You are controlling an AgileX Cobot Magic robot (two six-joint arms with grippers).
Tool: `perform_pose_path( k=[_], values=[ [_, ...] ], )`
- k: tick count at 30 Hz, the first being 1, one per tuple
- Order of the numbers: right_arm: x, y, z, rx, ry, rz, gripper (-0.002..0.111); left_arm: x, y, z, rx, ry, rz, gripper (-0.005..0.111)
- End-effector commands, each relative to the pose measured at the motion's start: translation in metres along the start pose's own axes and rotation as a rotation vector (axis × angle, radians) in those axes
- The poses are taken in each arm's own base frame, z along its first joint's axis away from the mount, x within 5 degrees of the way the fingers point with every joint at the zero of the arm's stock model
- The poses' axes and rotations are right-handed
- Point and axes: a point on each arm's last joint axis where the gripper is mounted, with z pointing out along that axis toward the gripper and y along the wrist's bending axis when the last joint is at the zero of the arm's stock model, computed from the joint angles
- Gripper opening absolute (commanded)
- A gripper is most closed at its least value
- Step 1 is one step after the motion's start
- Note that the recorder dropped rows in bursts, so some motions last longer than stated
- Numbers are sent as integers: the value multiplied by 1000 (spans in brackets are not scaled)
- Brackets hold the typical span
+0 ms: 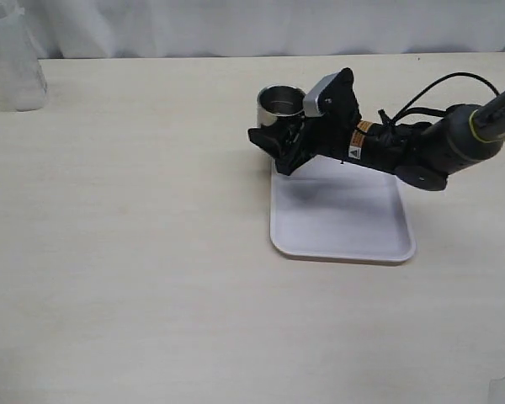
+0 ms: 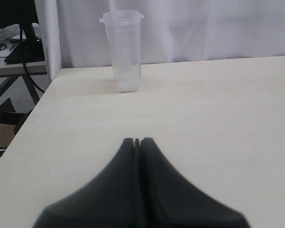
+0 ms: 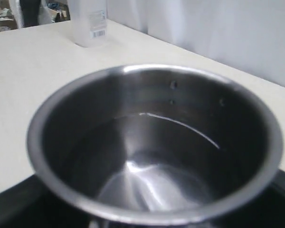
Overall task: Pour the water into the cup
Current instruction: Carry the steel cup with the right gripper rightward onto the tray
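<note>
The steel cup (image 1: 279,104) is held upright over the far left corner of the white tray (image 1: 341,220). My right gripper (image 1: 279,136) is shut on its lower body. In the right wrist view the cup (image 3: 154,142) fills the frame, and a thin bright line on its dark inner wall marks clear water (image 3: 180,124) low inside. The dark fingers (image 3: 9,209) show only at the lower corners. My left gripper (image 2: 137,141) is shut and empty, well above the bare table. It faces the plastic beaker (image 2: 123,52). The left gripper is out of the exterior view.
The translucent beaker (image 1: 13,55) stands at the table's far left corner, and its label shows in the right wrist view (image 3: 90,21). A white curtain runs behind the table. The left table edge (image 2: 33,109) drops off beside the beaker.
</note>
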Motion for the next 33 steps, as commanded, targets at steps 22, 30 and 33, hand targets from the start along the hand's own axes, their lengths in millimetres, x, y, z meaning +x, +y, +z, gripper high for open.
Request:
perform_pose_path(
  k=[22, 30, 33],
  values=[
    [50, -26, -44, 88, 5, 74, 17, 0, 0, 0, 8, -13, -3, 0],
    [51, -27, -44, 99, 7, 90, 89, 0, 0, 0, 8, -13, -3, 0],
    [51, -28, -44, 102, 10, 94, 91, 0, 0, 0, 8, -13, -3, 0]
  ],
)
